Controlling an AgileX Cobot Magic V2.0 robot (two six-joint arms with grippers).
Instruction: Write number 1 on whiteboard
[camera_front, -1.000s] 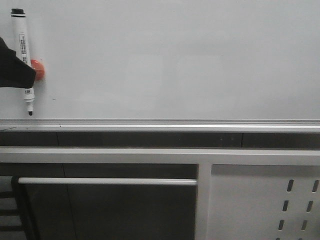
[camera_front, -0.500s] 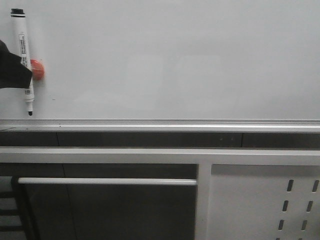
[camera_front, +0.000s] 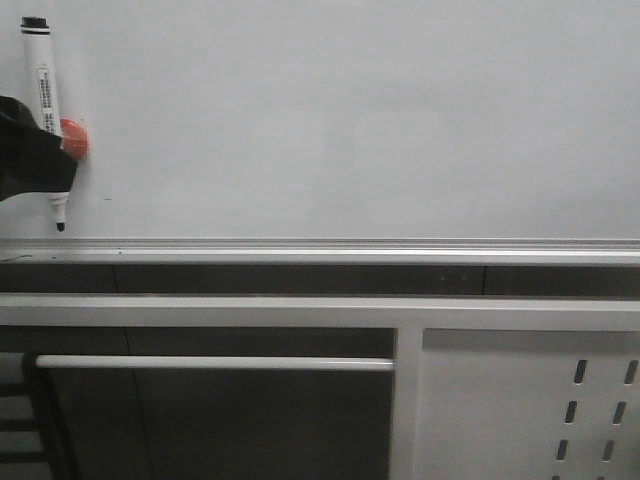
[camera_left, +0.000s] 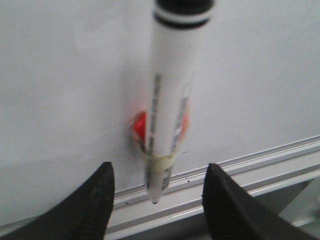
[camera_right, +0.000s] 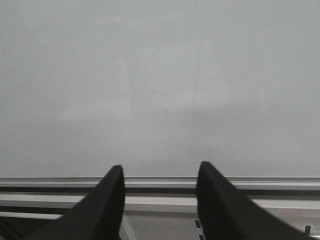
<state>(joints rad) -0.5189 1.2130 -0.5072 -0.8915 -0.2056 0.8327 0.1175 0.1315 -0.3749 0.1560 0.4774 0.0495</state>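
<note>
The whiteboard (camera_front: 350, 120) fills the upper front view, and no number 1 stroke shows on it. A white marker (camera_front: 45, 90) with a black end on top hangs tip down, taped to a red magnet (camera_front: 78, 140) on the board at the far left. My left gripper (camera_front: 40, 160) is open. In the left wrist view its gripper (camera_left: 159, 167) has its fingers wide apart on either side of the marker (camera_left: 167, 105), not touching it. My right gripper (camera_right: 160, 166) is open and empty, facing the bare whiteboard (camera_right: 160, 75). It does not show in the front view.
The board's silver aluminium frame edge (camera_front: 320, 248) runs across below the white panel. Under it are a white rail, a horizontal bar (camera_front: 215, 363) and a white perforated metal panel (camera_front: 530, 400) at the lower right. A small dark speck (camera_front: 108, 199) sits near the marker tip.
My left gripper drew back slightly to the left, then came further right and lower over the marker's lower part. The marker and magnet have not moved.
</note>
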